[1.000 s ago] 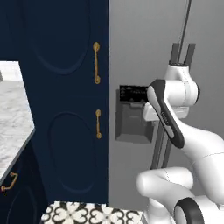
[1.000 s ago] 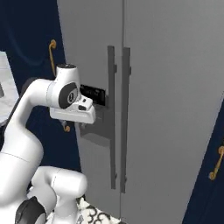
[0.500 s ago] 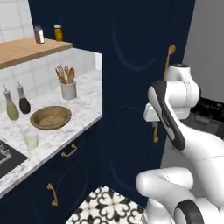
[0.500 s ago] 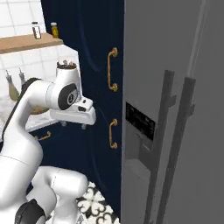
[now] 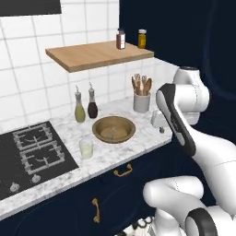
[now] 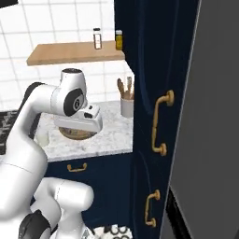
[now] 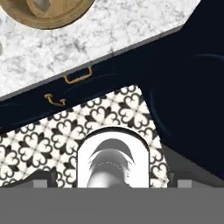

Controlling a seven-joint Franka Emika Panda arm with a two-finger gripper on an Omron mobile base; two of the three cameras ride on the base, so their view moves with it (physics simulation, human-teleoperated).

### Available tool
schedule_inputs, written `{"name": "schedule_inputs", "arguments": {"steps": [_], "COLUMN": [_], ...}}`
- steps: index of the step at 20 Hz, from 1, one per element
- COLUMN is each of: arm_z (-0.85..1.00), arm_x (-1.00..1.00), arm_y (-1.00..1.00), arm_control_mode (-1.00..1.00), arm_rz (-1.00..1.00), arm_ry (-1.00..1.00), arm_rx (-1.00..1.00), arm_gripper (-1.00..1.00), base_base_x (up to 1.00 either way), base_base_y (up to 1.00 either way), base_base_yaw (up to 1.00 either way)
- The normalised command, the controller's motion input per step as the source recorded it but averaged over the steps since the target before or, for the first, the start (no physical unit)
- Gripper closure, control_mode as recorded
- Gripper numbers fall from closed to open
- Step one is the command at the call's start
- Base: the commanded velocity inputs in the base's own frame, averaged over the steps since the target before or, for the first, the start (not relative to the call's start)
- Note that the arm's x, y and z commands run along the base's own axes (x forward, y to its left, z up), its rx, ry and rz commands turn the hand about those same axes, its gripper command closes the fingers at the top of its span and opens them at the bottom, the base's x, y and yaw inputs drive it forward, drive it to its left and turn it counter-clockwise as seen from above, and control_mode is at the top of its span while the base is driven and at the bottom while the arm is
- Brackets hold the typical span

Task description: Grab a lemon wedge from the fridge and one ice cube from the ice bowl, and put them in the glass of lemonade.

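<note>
Two base cameras swing hard left and the whole scene slides with them: half a second ago the navy cabinet filled the middle of the left base view, a full second ago the grey fridge did, and now the marble counter (image 5: 138,145) sits centre stage. That is the base turning, not the things moving.

On that counter the wide tan-brown ice bowl (image 5: 114,129) lies near the middle, with pale lumps inside. The small clear glass of lemonade (image 5: 86,148) stands just in front and to the left of it, apart from the rim, beside the black stove top (image 5: 32,154). Two slim spouted bottles (image 5: 85,105) stand behind the bowl, and the grey cup of wooden utensils (image 5: 141,99) is further right, under the wooden shelf (image 5: 99,54).

The tall grey metal fridge (image 6: 210,140) now shows just as a slab at the right edge of the right base view, past the navy cabinet with gold handles (image 6: 158,121).

The gripper (image 6: 86,122) hangs at the counter's edge, pointing down; whether its fingers are parted or closed, I cannot tell. From the hand view the bowl's rim (image 7: 48,13) peeks in at top left, above the patterned floor tiles (image 7: 109,113).
</note>
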Motion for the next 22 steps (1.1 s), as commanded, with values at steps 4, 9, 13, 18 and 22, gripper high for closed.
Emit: {"name": "schedule_inputs", "arguments": {"steps": [4,9,13,18,22], "arm_z": [0.00,0.00,-1.00,-0.87,-0.34], "arm_x": [0.00,0.00,0.70,0.93,0.23], "arm_y": [0.00,0.00,-0.02,-0.08,-0.32], "arm_control_mode": [1.00,1.00,-1.00,-1.00,-1.00], "arm_rz": [0.00,0.00,0.01,0.07,0.33], "arm_ry": [0.00,0.00,0.40,0.25,0.00], "arm_rx": [0.00,0.00,0.02,0.01,0.10], "arm_gripper": [-1.00,-1.00,-1.00,-1.00,-1.00], "base_base_x": [0.86,0.94,0.00,0.00,0.00], "base_base_y": [0.15,0.00,0.00,0.00,0.00], "base_base_yaw": [0.65,0.36,0.00,0.00,0.00]}}
